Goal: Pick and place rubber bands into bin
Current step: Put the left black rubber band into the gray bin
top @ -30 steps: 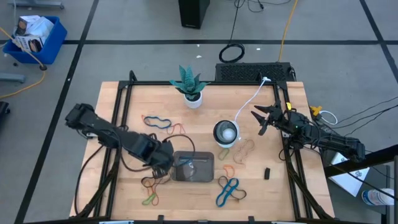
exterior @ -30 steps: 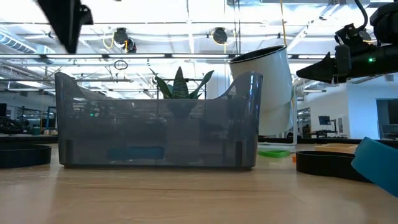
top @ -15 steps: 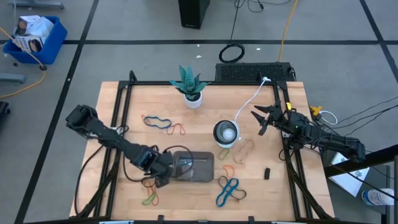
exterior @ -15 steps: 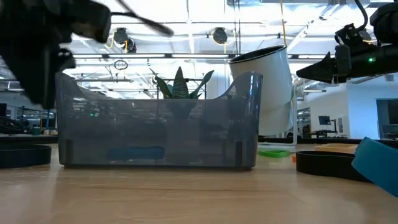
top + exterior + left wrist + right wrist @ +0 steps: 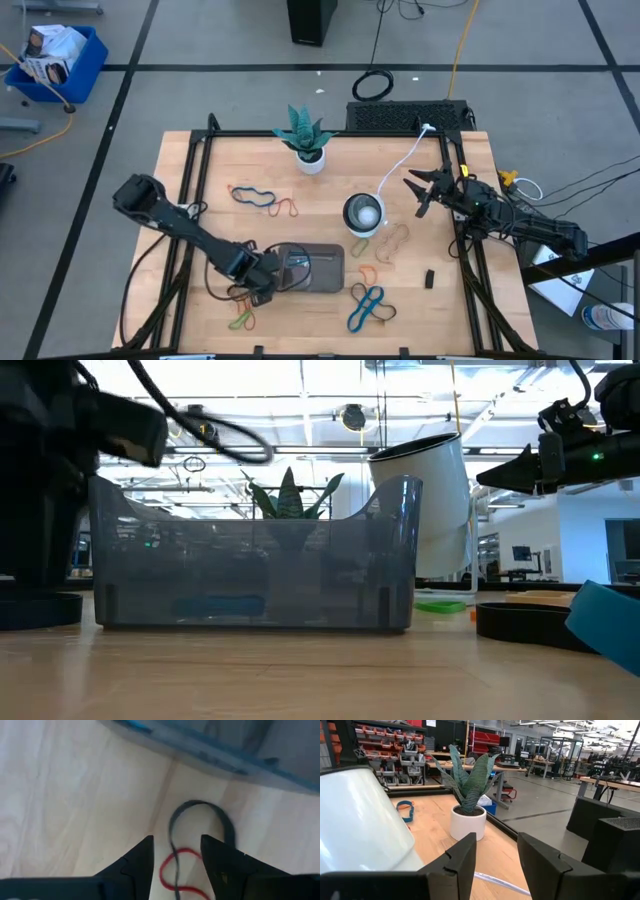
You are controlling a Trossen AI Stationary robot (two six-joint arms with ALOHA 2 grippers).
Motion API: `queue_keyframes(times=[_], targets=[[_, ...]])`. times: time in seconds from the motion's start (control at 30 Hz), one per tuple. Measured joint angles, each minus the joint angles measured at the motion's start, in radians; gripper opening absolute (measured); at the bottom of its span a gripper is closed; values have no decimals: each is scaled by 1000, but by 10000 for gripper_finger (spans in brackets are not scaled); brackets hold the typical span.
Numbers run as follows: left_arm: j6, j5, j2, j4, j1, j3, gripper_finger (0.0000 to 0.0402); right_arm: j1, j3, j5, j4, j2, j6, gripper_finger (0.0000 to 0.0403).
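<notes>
The dark grey bin (image 5: 322, 268) stands near the table's front middle, with its wall (image 5: 225, 750) just ahead of my left gripper (image 5: 260, 290). That gripper is open and low over the table at the bin's near-left corner. A dark brown band (image 5: 200, 815) and a red band (image 5: 172, 867) lie flat on the wood, running between its two fingers. Other bands lie loose: green-yellow (image 5: 242, 320), blue (image 5: 368, 305), orange (image 5: 365, 272), tan (image 5: 392, 240), blue (image 5: 250, 195) and red (image 5: 288, 207). My right gripper (image 5: 420, 190) waits open above the table's right side.
A round white bowl (image 5: 363, 213) stands behind the bin and a potted plant (image 5: 305, 140) at the far middle. A white cable (image 5: 400, 165) runs from the bowl to the far right. A small black block (image 5: 429, 278) lies at the near right.
My left gripper has moved from beside the bin's left end toward the table's near edge and down. It now stands low over the dark brown and red bands. My right arm has kept still.
</notes>
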Motion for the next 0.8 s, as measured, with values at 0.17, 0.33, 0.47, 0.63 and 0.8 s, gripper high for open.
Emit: queue_keyframes(times=[0.17,0.33,0.47,0.63,0.8], targets=[[-13,45,71,6,-2,1,168,0,0,0,0,2,0,141],[-21,49,83,26,0,3,161,0,0,0,2,3,0,141],[-20,49,71,31,6,2,126,0,0,0,2,3,0,141],[-21,50,71,31,15,2,64,0,0,0,2,3,5,141],[-20,55,71,40,26,2,9,0,-1,0,2,3,5,141]])
